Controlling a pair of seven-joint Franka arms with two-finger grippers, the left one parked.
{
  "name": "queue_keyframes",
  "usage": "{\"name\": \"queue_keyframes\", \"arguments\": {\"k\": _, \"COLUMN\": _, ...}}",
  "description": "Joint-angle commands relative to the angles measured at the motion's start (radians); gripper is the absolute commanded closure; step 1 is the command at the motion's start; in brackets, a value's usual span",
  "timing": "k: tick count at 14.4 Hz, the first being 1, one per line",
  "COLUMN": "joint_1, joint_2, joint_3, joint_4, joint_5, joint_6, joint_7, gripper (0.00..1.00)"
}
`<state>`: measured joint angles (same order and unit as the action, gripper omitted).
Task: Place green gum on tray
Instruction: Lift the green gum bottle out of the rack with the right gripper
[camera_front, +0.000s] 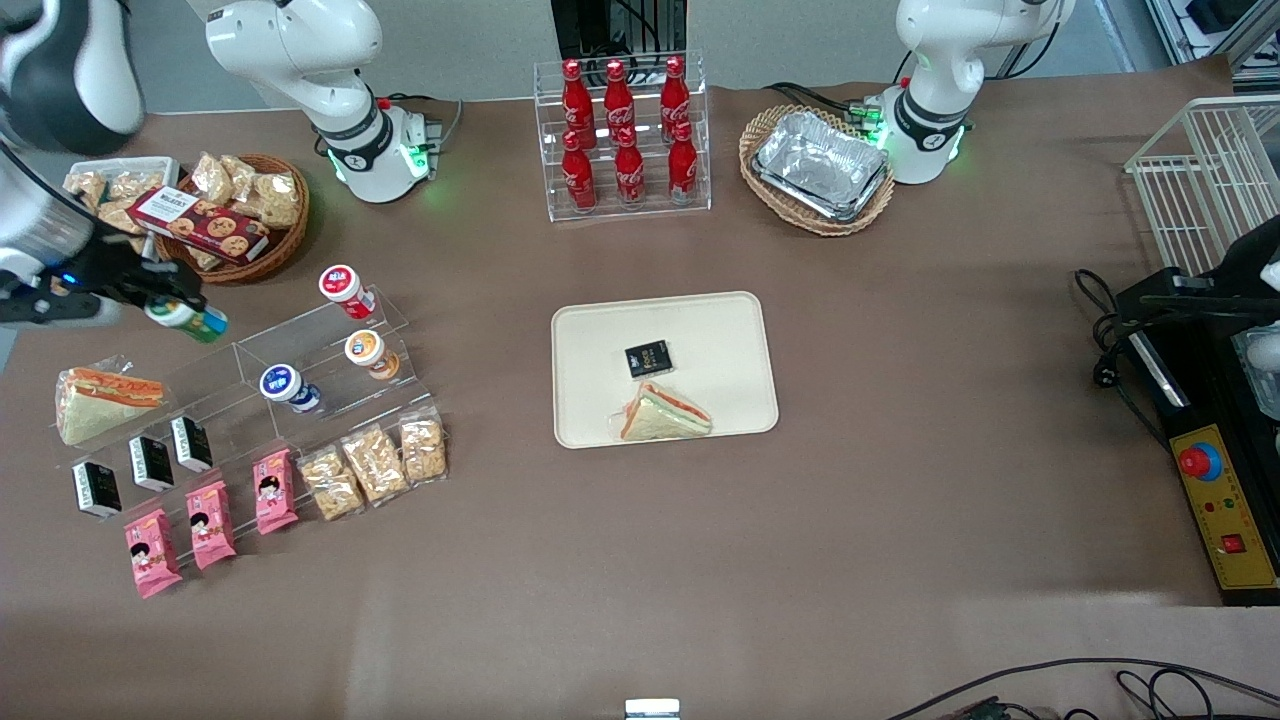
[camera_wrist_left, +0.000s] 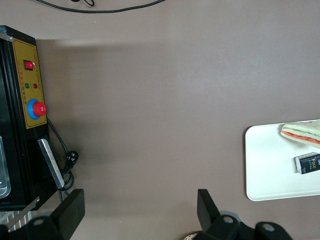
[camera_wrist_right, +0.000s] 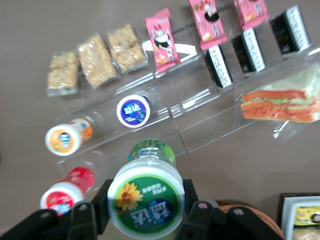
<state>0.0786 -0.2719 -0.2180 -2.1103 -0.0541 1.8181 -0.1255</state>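
We've got the gripper (camera_front: 178, 308) pinching the green gum (camera_front: 188, 319) up above the clear display rack (camera_front: 300, 370). The tray (camera_front: 700, 330) sits well apart, toward the table's middle.

Gripper (camera_front: 170, 305) above the tabletop (camera_front: 900, 400) at the working arm's end, closed around the green gum (camera_wrist_right: 146, 200), clear display steps (camera_front: 300, 370) just beneath and beside it, tray (camera_front: 600, 330) well apart toward the parked arm's end.
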Motion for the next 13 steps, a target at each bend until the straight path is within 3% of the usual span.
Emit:
{"name": "queue_keyframes", "arguments": {"k": 1, "joint_1": 0.053, "joint_2": 0.051, "joint_3": 0.045, "joint_4": 0.194, "joint_5": 0.008, "joint_6": -0.152, "joint_7": 0.039, "gripper": 0.72}}
{"name": "queue_keyframes", "arguments": {"k": 6, "joint_1": 0.133, "joint_2": 0.126, "joint_3": 0.172, "joint_4": 0.365, "joint_5": 0.075, "joint_6": -0.273, "joint_7": 0.33, "gripper": 0.73}}
{"name": "queue_keyframes", "arguments": {"k": 9, "joint_1": 0.223, "joint_2": 0.171, "joint_3": 0.235, "joint_4": 0.366, "joint_5": 0.082, "joint_6": -0.26, "joint_7": 0.562, "gripper": 0.73}}
{"name": "queue_keyframes", "arguments": {"k": 13, "joint_1": 0.389, "joint_2": 0.275, "joint_3": 0.243, "joint_4": 0.363, "joint_5": 0.083, "joint_6": -0.163, "joint_7": 0.771, "gripper": 0.74}}
